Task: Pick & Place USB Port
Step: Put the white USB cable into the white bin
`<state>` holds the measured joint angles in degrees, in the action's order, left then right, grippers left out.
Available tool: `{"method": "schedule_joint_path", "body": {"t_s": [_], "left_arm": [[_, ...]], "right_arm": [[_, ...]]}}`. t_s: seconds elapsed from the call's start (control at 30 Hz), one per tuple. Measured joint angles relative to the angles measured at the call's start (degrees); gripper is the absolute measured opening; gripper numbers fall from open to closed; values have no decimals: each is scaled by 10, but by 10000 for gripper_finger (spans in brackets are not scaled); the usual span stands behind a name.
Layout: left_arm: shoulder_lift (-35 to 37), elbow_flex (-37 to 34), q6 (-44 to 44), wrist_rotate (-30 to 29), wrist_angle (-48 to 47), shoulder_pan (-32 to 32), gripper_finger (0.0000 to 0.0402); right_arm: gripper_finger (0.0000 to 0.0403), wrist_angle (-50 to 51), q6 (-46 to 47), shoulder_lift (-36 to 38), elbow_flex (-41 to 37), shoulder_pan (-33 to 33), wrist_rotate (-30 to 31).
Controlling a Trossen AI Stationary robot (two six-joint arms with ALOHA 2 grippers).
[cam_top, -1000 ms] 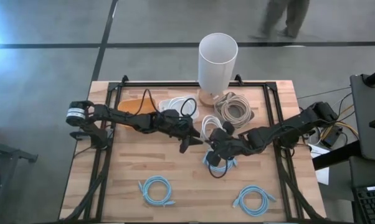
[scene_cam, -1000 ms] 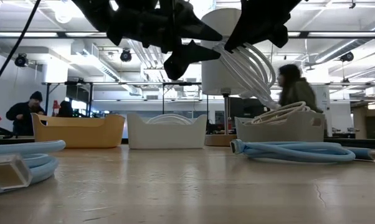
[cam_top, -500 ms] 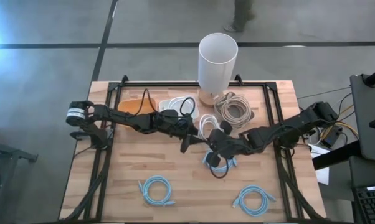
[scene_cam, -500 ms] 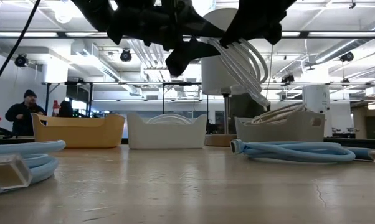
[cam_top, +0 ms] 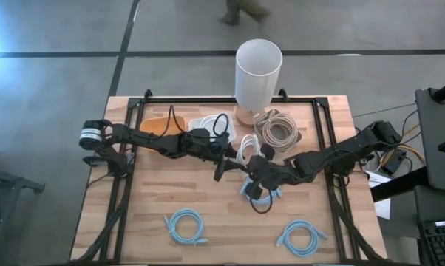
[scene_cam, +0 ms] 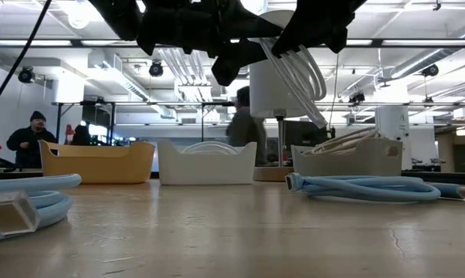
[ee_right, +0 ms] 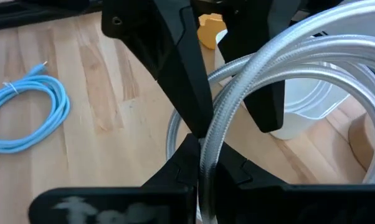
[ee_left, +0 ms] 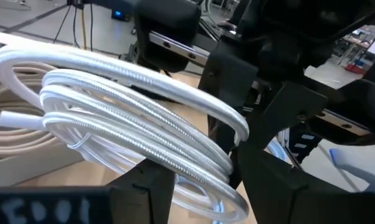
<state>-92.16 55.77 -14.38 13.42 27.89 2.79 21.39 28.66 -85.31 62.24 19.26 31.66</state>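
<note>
- Mid-transfer by the look of it: white USB cable coil (cam_top: 245, 151) lifted clear of the surface (cam_top: 208, 203) and hanging above its middle, between the two arms.
- Pinched by the right gripper (cam_top: 253, 176), jaws closed narrow on one strand of the coil, as plain in the right wrist view (ee_right: 203, 149).
- Met from the other side by the left gripper (cam_top: 224, 166), jaws partly open with the loops lying between them (ee_left: 194, 143); no sign of a clamp there yet.
- Seen from table height, loops dangling in the air under both grippers (scene_cam: 294, 73), touching nothing below.
- Done so far, judging from the layout: the pick itself.
- Left to do: likely a handover to the left arm or a direct carry, then a drop into a container.
- Probable goals along the far edge: white bin (cam_top: 200, 123), orange bin (cam_top: 154, 125) and beige bin (cam_top: 278, 129), the last already filled with a beige cable.
- Unclear from the task line which bin is meant.
- Light-blue cable coils (cam_top: 185, 225) lying untouched on the near part of the surface, one more just below the right gripper.
</note>
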Motion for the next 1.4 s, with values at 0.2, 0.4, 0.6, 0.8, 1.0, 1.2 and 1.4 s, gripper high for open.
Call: {"method": "schedule_joint_path", "body": {"t_s": [0.2, 0.4, 0.6, 0.8, 1.0, 1.2, 1.4], "left_arm": [[1, -5, 31, 12, -3, -7, 177], [1, -7, 55, 15, 14, -9, 177], [1, -5, 67, 23, 45, -10, 177], [1, -7, 69, 25, 46, -10, 175], [1, -7, 69, 28, 52, -11, 116], [2, -7, 69, 33, 51, -11, 35], [3, -6, 63, 28, 32, -10, 30]], "right_arm": [[13, 7, -3, 4, 0, 0, 18], [13, 5, -3, 3, -1, -1, 14], [13, 2, -3, 1, 0, -1, 14], [13, 2, -4, 0, 0, -1, 13], [33, -17, -18, -1, -1, -2, 13], [78, -17, -65, -1, -2, -3, 14], [124, -11, -66, 3, -1, -2, 14]]}}
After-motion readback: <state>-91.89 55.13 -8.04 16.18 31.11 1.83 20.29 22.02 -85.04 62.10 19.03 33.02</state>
